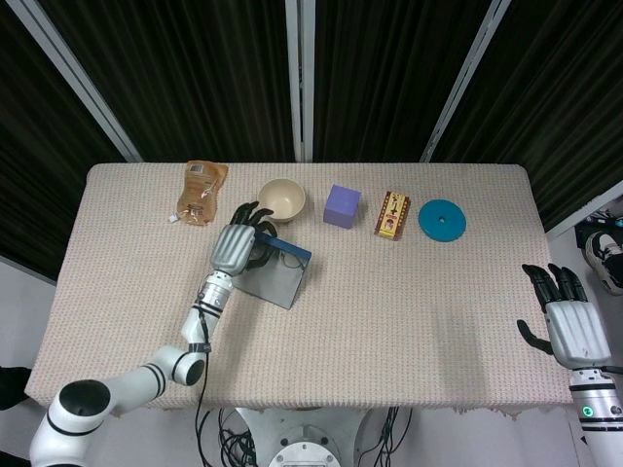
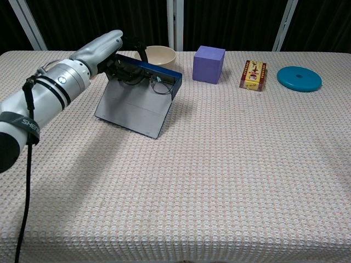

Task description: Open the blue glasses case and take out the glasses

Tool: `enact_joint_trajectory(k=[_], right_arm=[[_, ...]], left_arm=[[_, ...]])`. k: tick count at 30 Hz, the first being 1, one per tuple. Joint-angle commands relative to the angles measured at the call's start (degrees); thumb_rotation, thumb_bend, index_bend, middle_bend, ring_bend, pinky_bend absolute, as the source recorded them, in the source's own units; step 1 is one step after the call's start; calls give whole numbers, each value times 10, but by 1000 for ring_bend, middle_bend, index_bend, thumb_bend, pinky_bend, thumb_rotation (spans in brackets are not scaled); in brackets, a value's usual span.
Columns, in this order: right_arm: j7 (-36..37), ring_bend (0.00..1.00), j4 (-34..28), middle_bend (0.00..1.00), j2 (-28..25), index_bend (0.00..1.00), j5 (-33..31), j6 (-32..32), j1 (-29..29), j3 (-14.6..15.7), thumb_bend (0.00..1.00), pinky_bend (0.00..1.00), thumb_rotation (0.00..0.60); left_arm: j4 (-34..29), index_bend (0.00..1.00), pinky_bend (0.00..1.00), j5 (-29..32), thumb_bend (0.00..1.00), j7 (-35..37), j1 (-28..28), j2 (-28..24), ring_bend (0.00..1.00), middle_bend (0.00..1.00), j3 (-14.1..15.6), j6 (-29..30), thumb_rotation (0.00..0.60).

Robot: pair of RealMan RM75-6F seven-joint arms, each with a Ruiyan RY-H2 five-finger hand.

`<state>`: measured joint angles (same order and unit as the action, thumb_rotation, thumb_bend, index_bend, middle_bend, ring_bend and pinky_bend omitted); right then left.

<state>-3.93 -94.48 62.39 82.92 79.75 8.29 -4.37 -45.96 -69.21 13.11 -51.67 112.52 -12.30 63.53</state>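
Left hand (image 2: pixel 112 52) grips tilted open glasses case (image 2: pixel 137 98).

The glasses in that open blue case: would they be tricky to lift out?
Probably. The glasses look thin-framed, so likely light and fragile. The blue case is tilted up under the left hand, so it seems light and may come along when the glasses are pulled.
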Motion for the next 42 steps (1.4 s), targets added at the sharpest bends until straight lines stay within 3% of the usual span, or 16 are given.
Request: enact_joint_trajectory(k=[1,9,16,20,23,27,30,36,42], right_arm=[[-1,0,-1,126,0,45,-1,0,0,0,237,8,600],[-1,0,-2,125,0,44,-1,-2,1,0,236,8,600],[0,0,-2,126,-1,44,-1,-1,0,0,236,8,600],[1,0,-2,126,-1,44,0,-1,1,0,236,8,600],[1,0,-2,126,-1,45,1,-1,1,0,236,8,600],[2,0,-1,126,-1,44,0,-1,1,0,237,8,600],[2,0,0,125,0,45,0,-2,1,0,236,8,600],[2,0,-1,125,0,44,4,-3,3,-1,237,8,600],[0,0,-1,126,1,44,4,-4,5,-1,237,8,600]], left_arm=[[68,509,0,-40,509,24,6,39,0,173,4,36,600],[126,482,0,-70,504,41,7,64,0,165,9,42,600],[120,482,0,-70,502,41,8,59,0,164,2,17,600],[56,452,0,-40,494,-6,7,22,0,162,-11,-53,600],[-8,340,0,3,474,-77,8,-14,0,147,-28,-105,600],[-77,186,0,43,349,-140,14,-49,0,114,-42,-131,600],[-125,149,0,50,303,-168,22,-73,0,104,-42,-124,600],[-218,152,0,42,300,-203,41,-130,0,100,-27,-111,600],[-330,364,0,17,362,-224,69,-190,0,104,12,-101,600]])
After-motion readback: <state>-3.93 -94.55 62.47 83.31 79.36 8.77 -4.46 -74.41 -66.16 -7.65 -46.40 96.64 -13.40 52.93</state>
